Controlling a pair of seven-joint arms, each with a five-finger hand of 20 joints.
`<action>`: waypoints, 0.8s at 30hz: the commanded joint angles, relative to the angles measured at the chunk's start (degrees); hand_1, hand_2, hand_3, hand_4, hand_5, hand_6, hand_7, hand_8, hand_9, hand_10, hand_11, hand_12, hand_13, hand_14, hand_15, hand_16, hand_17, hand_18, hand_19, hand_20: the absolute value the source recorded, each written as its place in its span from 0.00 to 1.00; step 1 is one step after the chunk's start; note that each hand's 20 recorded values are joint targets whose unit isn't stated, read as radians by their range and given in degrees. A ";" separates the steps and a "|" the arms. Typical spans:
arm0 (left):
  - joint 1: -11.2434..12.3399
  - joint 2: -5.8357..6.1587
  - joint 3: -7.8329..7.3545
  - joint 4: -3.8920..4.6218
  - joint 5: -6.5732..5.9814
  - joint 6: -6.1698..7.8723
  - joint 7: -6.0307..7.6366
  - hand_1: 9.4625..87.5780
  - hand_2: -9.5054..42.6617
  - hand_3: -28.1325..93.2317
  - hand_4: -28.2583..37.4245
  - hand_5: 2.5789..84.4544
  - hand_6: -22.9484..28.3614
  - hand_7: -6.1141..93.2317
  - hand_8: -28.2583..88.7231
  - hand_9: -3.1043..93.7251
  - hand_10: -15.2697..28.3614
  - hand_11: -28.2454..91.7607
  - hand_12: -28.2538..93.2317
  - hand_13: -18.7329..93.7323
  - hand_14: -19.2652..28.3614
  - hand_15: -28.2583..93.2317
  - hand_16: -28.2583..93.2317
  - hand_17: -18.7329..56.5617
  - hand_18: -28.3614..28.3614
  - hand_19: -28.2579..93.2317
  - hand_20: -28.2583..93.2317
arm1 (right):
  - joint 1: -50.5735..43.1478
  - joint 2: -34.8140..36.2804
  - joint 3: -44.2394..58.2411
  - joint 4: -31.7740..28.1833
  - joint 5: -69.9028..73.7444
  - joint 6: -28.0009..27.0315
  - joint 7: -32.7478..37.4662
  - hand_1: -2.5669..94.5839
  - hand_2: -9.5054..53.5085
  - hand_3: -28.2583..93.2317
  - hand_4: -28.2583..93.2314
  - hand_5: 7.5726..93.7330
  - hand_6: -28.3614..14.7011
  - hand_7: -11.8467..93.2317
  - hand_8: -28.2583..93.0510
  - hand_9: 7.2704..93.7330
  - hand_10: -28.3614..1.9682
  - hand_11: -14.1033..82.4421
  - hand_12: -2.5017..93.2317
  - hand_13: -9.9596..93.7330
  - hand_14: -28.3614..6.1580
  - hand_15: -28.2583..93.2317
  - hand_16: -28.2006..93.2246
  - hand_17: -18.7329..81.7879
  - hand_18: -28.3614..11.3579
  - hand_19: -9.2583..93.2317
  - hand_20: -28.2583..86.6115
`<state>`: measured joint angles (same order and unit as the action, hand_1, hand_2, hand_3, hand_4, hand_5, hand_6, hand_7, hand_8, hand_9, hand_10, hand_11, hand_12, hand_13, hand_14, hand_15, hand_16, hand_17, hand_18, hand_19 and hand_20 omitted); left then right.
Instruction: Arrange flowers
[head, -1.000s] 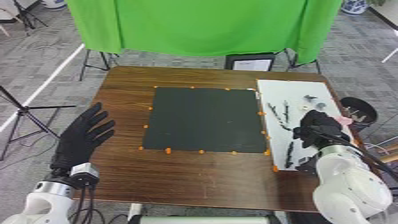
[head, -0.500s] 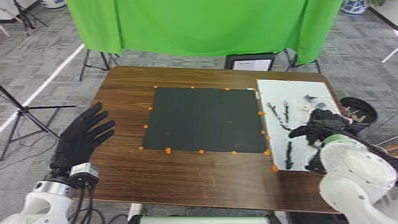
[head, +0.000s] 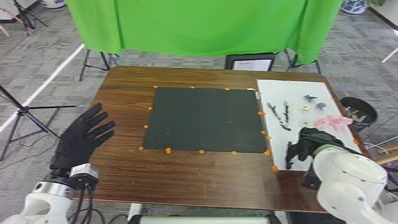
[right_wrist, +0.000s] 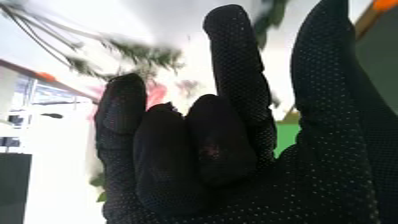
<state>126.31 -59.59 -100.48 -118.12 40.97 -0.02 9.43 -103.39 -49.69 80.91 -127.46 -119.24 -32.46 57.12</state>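
My left hand rests open beside the table's left edge, away from the flowers. Over the front part of the white board is my right hand, close beside a dark green sprig. A pink flower lies just beyond this hand, near the board's right edge. Farther back lie dark branching stems and small grey-blue blooms. In the right wrist view, the right hand has its thumb and one finger straight, others partly bent, nothing gripped. Past them appear blurred green foliage and pink petals.
A dark square mat with orange markers around it covers the middle of the brown table. A black round bin stands off the right edge. A framed sign is behind the table, before a green cloth.
My right hand has moved from the board's right side toward its front and slightly left. The pink flower, mostly covered before, is now in plain sight. My left hand has stayed still.
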 joint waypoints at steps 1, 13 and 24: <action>0.72 -0.52 -0.32 -0.31 -0.13 -0.14 -0.17 0.19 0.09 0.81 0.00 0.28 0.52 0.25 0.15 0.26 0.61 0.39 0.37 0.33 0.75 0.50 0.23 0.13 0.88 0.57 0.31 | -2.16 -0.59 -1.04 0.97 -1.30 1.23 0.07 0.36 0.00 0.32 0.12 0.86 0.63 0.32 0.16 0.88 0.66 0.89 0.69 0.85 0.51 0.98 0.59 0.49 0.13 0.91 0.56; 0.41 -0.72 -0.10 -0.18 -0.23 -0.11 -0.63 0.19 0.09 0.81 0.00 0.28 0.52 0.25 0.15 0.26 0.61 0.39 0.37 0.33 0.75 0.50 0.23 0.13 0.88 0.57 0.31 | -0.84 -1.92 -4.94 3.99 -3.70 1.98 -1.02 0.38 0.00 0.34 0.11 0.85 0.64 0.32 0.16 0.88 0.66 0.89 0.68 0.84 0.50 0.98 0.59 0.48 0.14 0.91 0.56; 0.40 -0.78 0.03 -0.21 -0.25 0.06 -0.78 0.19 0.09 0.81 0.00 0.28 0.52 0.25 0.15 0.26 0.61 0.39 0.37 0.33 0.75 0.50 0.23 0.13 0.88 0.57 0.31 | -2.03 -3.27 -6.75 7.21 -1.80 3.32 -2.19 0.51 0.00 0.78 0.00 0.92 0.70 0.33 0.32 0.93 0.71 0.89 0.65 0.88 0.56 0.98 0.58 0.52 0.18 0.92 0.55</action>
<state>126.31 -59.88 -100.45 -118.12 40.94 -0.01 9.19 -102.38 -51.29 75.78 -123.49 -125.60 -29.22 55.81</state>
